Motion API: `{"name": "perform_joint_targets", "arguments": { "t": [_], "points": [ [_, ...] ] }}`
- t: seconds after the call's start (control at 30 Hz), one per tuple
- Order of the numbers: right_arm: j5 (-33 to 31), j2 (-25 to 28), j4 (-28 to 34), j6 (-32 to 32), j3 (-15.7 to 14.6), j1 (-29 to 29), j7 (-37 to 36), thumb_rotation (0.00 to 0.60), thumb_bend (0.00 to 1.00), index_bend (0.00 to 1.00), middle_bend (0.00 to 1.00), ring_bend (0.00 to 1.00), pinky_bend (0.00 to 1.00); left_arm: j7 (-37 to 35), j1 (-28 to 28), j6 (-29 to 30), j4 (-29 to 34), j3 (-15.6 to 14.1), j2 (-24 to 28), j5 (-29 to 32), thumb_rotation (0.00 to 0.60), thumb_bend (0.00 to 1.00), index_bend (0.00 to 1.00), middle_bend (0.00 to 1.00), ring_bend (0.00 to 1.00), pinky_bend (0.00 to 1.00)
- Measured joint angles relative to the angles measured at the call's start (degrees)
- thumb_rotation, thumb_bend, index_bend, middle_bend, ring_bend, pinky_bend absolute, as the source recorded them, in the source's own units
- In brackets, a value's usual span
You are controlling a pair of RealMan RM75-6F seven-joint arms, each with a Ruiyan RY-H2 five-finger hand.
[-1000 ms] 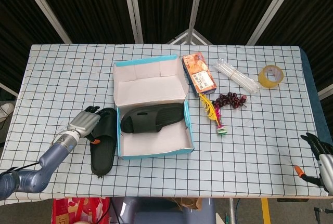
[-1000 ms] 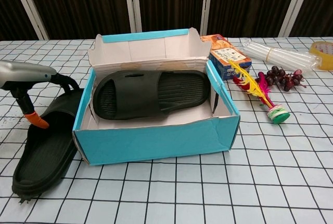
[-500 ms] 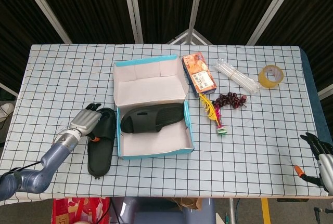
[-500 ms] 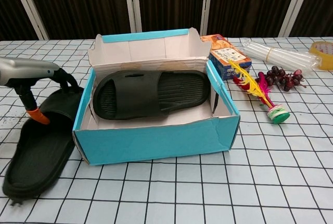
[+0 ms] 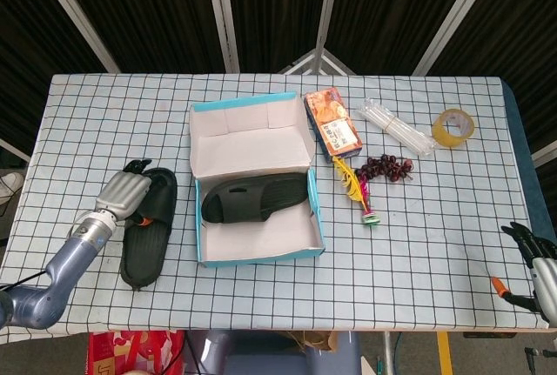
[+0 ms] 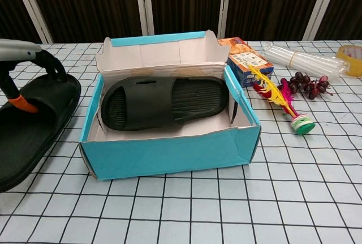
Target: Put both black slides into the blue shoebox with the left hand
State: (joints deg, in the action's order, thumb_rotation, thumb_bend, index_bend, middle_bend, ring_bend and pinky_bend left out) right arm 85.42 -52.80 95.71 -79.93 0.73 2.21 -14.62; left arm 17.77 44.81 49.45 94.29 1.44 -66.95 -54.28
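**Inspector:** Slide (image 5: 145,231) outside the box was held just above the table left of the blue shoebox (image 5: 261,257), apart from its wall. The other black slide (image 5: 254,199) rested inside, across the box floor.

**Clerk:** Its heading?

**Inspector:** Long axis ran near to far with a slight lean, one end toward the table's front edge, the strap end away. The boxed slide lay crosswise, left to right.

**Clerk:** The hands?

**Inspector:** The left hand (image 5: 124,197) held the loose slide at its strap end, fingers closed about the band. The right hand (image 5: 533,249) sat at the table's near right corner; whether its fingers were apart or curled, I could not tell.

**Clerk:** Handling?

**Inspector:** By judgement: light, moulded foam, flexible, not fragile, matte and unlikely to slip. The strap arch seemed the soundest hold; the sole may droop when lifted.
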Motion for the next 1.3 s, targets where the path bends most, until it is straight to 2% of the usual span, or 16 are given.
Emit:
{"name": "perform_joint_targets", "arguments": {
  "t": [0.23,0.43,0.57,0.77,0.87,0.97,1.17,1.3],
  "points": [
    [0.3,0.4,0.3,-0.4,0.0,-0.1,-0.7,0.600,0.31,0.15,0.11,0.18,0.14,-0.9,-1.5,4.7,7.2,1.8,8.7,-4.7,0.600,0.41,0.47,0.50,0.03,0.03],
    [0.7,0.8,0.5,-0.9,0.0,-0.3,-1.4,0.600,0.31,0.15,0.11,0.18,0.14,2.5,-2.1,14.1,15.5,5.7,19.0,-12.9,0.600,0.41,0.48,0.50,0.05,0.04],
    [0.7,0.9,0.4,-0.8,-0.1,-0.3,-1.9,0.600,0.31,0.15,0.11,0.18,0.14,10.8,-1.0,17.8,18.9,8.4,23.1,-20.2,0.600,0.41,0.49,0.50,0.05,0.05],
    [0.9,1.0,0.3,-1.3,0.0,-0.4,-2.4,0.600,0.31,0.15,0.11,0.18,0.14,26.2,3.2,16.7,22.6,11.0,26.3,-29.3,0.600,0.41,0.49,0.50,0.05,0.05],
    [0.8,1.0,0.0,-1.3,-0.1,-0.5,-3.0,0.600,0.31,0.15,0.11,0.18,0.14,33.4,6.8,12.3,23.3,11.5,25.7,-34.0,0.600,0.41,0.49,0.51,0.05,0.05],
    [0.7,1.0,-0.4,-1.3,0.0,-0.5,-3.6,0.600,0.31,0.15,0.11,0.18,0.14,38.8,10.3,7.1,23.2,11.8,22.5,-36.3,0.600,0.41,0.49,0.51,0.05,0.05],
    [0.4,1.0,-0.9,-1.0,0.1,-0.4,-4.3,0.600,0.31,0.15,0.11,0.18,0.14,43.7,15.8,0.1,19.7,11.7,12.9,-38.6,0.600,0.42,0.49,0.51,0.05,0.05],
    [0.2,0.9,-1.3,-0.8,0.1,-0.4,-4.6,0.600,0.31,0.15,0.11,0.18,0.14,43.8,17.4,-1.5,16.3,11.5,6.4,-38.3,0.600,0.41,0.49,0.51,0.05,0.05]
  ]
}}
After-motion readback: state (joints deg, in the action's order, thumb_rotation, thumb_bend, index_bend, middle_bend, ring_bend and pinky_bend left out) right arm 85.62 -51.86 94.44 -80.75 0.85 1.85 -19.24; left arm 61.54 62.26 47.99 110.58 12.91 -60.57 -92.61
